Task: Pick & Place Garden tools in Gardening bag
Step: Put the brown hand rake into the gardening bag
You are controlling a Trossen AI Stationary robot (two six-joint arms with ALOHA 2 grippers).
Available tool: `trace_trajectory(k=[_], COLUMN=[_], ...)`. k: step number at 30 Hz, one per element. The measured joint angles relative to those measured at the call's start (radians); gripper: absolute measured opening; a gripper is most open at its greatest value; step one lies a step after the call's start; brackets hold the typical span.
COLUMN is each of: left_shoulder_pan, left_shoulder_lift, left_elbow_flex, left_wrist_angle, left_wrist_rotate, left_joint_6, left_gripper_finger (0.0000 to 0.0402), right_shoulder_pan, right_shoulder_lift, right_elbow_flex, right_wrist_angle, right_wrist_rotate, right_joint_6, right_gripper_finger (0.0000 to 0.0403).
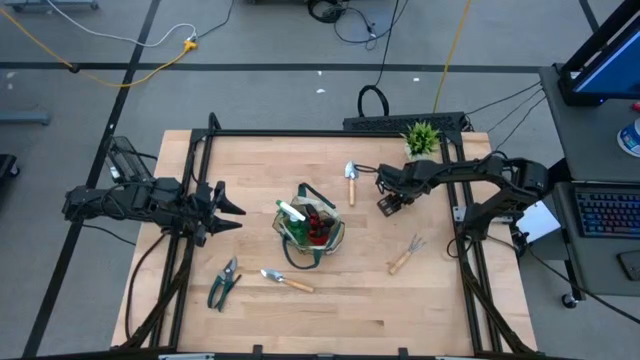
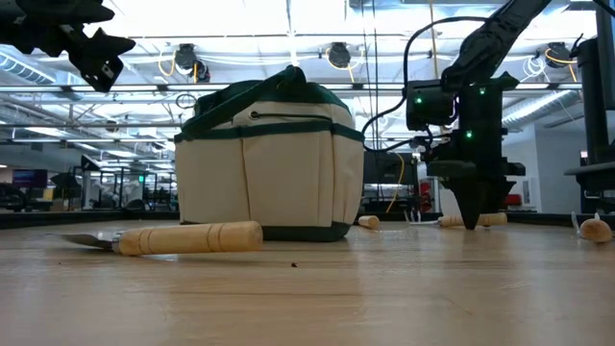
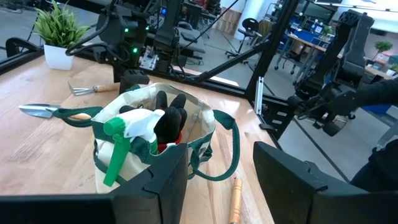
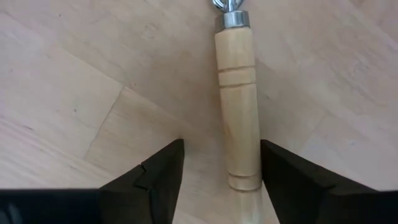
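Observation:
The khaki gardening bag [image 1: 311, 229] stands mid-table with a green spray bottle [image 3: 118, 146] and a dark glove [image 3: 169, 115] inside. My right gripper [image 1: 389, 205] points down just right of it, tips at the table [image 2: 471, 219], open astride the wooden handle [image 4: 237, 93] of a hand fork whose tines [image 3: 78, 90] point toward the far edge. My left gripper [image 1: 228, 208] hovers open left of the bag, holding nothing. On the table lie a trowel [image 1: 351, 182], a second trowel [image 1: 285, 280], green pruners [image 1: 222, 285] and another forked tool [image 1: 405, 255]. My right gripper's fingers come from above and lie across the fork's handle near its free end [image 4: 244, 177]. One finger [image 4: 286, 174] stands right beside the wood and the other [image 4: 158, 174] is apart from it. Whether any finger touches, I cannot tell. The fork lies flat on the table.
A small potted plant [image 1: 422, 138] stands at the far edge behind my right arm. The black frame rails [image 1: 200, 180] run along the table's left, right and far sides. Bare wood lies near the front edge.

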Motion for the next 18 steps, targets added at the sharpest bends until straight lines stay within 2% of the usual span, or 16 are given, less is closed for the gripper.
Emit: trace_trajectory(k=[8, 14, 18], left_shoulder_pan=[0.0, 0.0, 0.0], left_shoulder_lift=[0.0, 0.0, 0.0], left_elbow_flex=[0.0, 0.0, 0.0], left_wrist_angle=[0.003, 0.003, 0.015], left_wrist_rotate=[0.0, 0.0, 0.0], left_joint_6=[-0.017, -0.026, -0.047], left_gripper_finger=[0.0186, 0.0186, 0.0186], right_shoulder_pan=[0.0, 0.001, 0.001], right_shoulder_lift=[0.001, 0.0, -0.02], right_elbow_flex=[-0.004, -0.005, -0.005], right_wrist_angle=[0.013, 0.031, 0.045], right_wrist_rotate=[-0.001, -0.006, -0.048], right_joint_6=[0.008, 0.009, 0.008], right_gripper_finger=[0.015, 0.0092, 0.0061])
